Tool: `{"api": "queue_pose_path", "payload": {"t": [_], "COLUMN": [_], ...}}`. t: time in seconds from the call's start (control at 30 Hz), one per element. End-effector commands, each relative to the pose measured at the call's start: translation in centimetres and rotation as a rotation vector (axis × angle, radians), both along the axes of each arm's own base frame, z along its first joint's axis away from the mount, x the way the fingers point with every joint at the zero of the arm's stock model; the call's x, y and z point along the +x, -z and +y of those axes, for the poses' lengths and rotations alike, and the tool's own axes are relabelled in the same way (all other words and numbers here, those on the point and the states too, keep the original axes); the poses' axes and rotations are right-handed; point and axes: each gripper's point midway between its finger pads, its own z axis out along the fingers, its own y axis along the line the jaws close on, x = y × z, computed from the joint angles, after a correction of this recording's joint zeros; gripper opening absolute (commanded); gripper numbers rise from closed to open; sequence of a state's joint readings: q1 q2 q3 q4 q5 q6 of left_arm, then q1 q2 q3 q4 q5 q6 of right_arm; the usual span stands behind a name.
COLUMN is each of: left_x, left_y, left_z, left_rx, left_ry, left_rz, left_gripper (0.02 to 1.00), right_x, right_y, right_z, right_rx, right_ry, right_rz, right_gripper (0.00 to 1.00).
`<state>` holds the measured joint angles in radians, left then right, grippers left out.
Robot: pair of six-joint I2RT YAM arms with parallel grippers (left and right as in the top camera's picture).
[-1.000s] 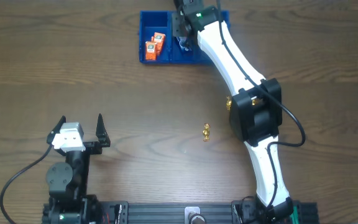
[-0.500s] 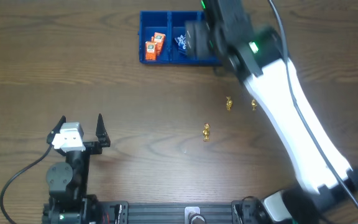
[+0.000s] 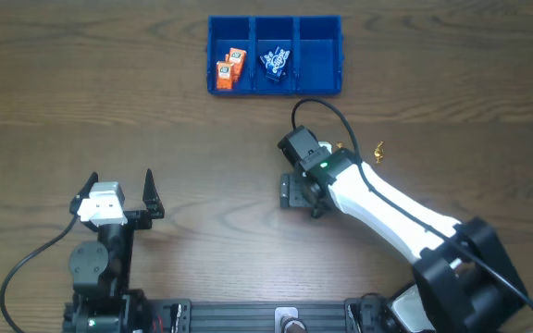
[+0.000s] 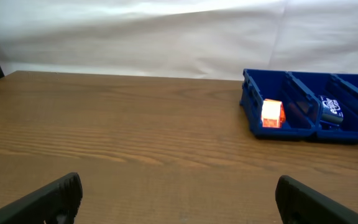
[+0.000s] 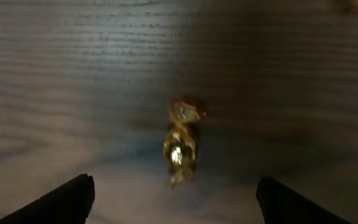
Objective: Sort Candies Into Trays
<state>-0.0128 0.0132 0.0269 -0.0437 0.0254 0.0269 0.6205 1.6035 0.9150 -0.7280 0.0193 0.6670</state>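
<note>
A blue three-compartment tray (image 3: pixel 276 91) sits at the far middle of the table. Its left bin holds orange candies (image 3: pixel 230 66) and its middle bin a blue-wrapped candy (image 3: pixel 275 61); the right bin holds nothing. My right gripper (image 3: pixel 301 195) hangs low over the table's centre. In the right wrist view a gold-wrapped candy (image 5: pixel 181 147) lies between the open fingers (image 5: pixel 55 199) of that gripper (image 5: pixel 176 205). Another gold candy (image 3: pixel 378 151) lies to the right of the arm. My left gripper (image 3: pixel 121 178) rests open at the near left, holding nothing.
The left wrist view looks across bare wood to the tray (image 4: pixel 252 107), with an orange candy (image 4: pixel 271 113) in its nearest bin. A black cable loops above the right arm (image 3: pixel 317 106). Bare wood surrounds the loose candies.
The right arm swung back from the tray to the table's centre and came down over a gold candy. The blue candy now lies uncovered in the middle bin. The left arm stayed still.
</note>
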Motion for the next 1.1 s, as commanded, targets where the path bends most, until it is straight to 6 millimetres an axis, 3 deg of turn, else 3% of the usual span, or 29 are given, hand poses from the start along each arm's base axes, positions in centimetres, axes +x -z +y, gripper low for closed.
{"api": "queue_pose_path", "payload": {"t": [0.03,0.2,0.3,0.4,0.57,0.83,0.93,1.03,1.07,1.1], "left_x": [-0.1,-0.1,-0.1,-0.1,-0.1,-0.1,-0.1,-0.1,-0.1,-0.1], "left_y": [1.8,1.8,1.8,1.8,1.8,1.8,1.8,1.8,1.8,1.8], "left_z": [0.2,0.2,0.2,0.3,0.2,0.2,0.2,0.2,0.2,0.2], "left_rx": [0.005,0.005,0.005,0.005,0.005,0.005,0.005,0.005,0.005,0.005], "left_ry": [-0.011,-0.011,-0.011,-0.012,-0.011,-0.011,-0.011,-0.011,-0.011,-0.011], "left_rz": [0.052,0.052,0.052,0.052,0.052,0.052,0.052,0.052,0.052,0.052], "left_gripper": [0.998,0.998,0.998,0.998,0.998,0.998,0.998,0.998,0.998,0.998], "right_x": [0.4,0.6,0.6,0.6,0.7,1.0,2.1,6.3,9.3,10.9], "right_y": [2.1,3.0,3.1,3.5,3.5,2.6,-0.5,-7.9,-12.2,-14.4], "right_z": [-0.6,-0.8,-0.8,-1.0,-0.9,-0.5,0.0,-0.5,-1.5,-2.1], "right_rx": [-0.049,-0.071,-0.075,-0.087,-0.085,-0.061,-0.017,0.004,0.000,-0.003], "right_ry": [0.022,0.021,0.021,0.022,0.022,0.024,0.025,-0.004,0.002,0.008], "right_rz": [0.018,0.019,0.022,0.026,0.024,-0.004,-0.073,-0.203,-0.276,-0.316], "right_gripper": [0.862,0.814,0.722,0.603,0.310,0.198,0.187,0.183,0.183,0.183]}}
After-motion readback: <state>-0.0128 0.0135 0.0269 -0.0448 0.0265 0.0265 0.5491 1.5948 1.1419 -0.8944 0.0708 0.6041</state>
